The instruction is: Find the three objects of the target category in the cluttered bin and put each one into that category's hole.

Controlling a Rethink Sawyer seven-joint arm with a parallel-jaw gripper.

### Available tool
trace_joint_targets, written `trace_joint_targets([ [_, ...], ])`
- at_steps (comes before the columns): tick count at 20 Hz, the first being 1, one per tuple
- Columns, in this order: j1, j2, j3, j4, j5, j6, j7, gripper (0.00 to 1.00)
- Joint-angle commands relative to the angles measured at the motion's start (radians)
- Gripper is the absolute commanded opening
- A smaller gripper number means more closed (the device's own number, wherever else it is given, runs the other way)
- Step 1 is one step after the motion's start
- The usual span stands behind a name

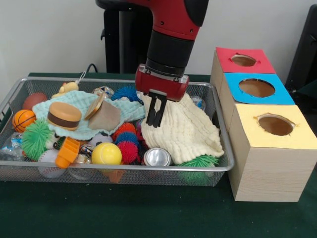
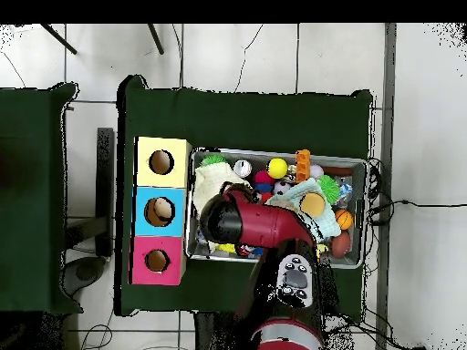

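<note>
Gripper (image 1: 156, 110) hangs over the middle of the wire bin (image 1: 224, 148), its two dark fingers nearly together with only a thin gap, tips down at the left edge of the cream cloth (image 1: 184, 130); whether they pinch any fabric cannot be told. Overhead, the red arm (image 2: 260, 224) covers that part of the bin.

Count in bin: two cloths (cream one bunched at the box-side end, a pale green cloth (image 1: 54, 110) spread toward the other end); one toy burger (image 1: 64, 115) on the green cloth; one tan cup (image 1: 104, 116) tipped on its side; one yellow ball (image 1: 106, 153); one small basketball (image 1: 23, 119); one baseball (image 1: 49, 158); one silver can (image 1: 157, 157); several spiky balls in green, red and blue, partly buried.

Boxes: three wooden boxes in a row just beside the bin, each with one round hole — yellow box (image 1: 275, 126), blue box (image 1: 257, 88), red box (image 1: 243, 60). All three holes are unobstructed.

Free room: bin packed to its rim; green table (image 1: 124, 213) bare along the front.
</note>
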Motion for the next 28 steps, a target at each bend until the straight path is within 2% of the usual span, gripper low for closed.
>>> trace_joint_targets([
  [1, -0.079, 0.001, 0.109, 0.079, 0.033, -0.001, 0.165, 0.0],
  [4, -0.097, 0.024, 0.13, 0.075, 0.034, -0.006, 0.163, 0.0],
  [9, -0.057, 0.025, 0.067, 0.058, 0.042, 0.034, 0.178, 0.0],
  [14, -0.109, 0.027, 0.125, 0.083, 0.081, 0.044, 0.191, 0.0],
  [20, -0.149, 0.035, 0.182, 0.07, 0.089, 0.172, 0.112, 0.0],
  [22, -0.164, 0.045, 0.204, 0.067, 0.088, 0.186, 0.098, 0.0],
  [28, -0.139, 0.05, 0.18, 0.044, 0.072, 0.18, 0.113, 0.0],
])
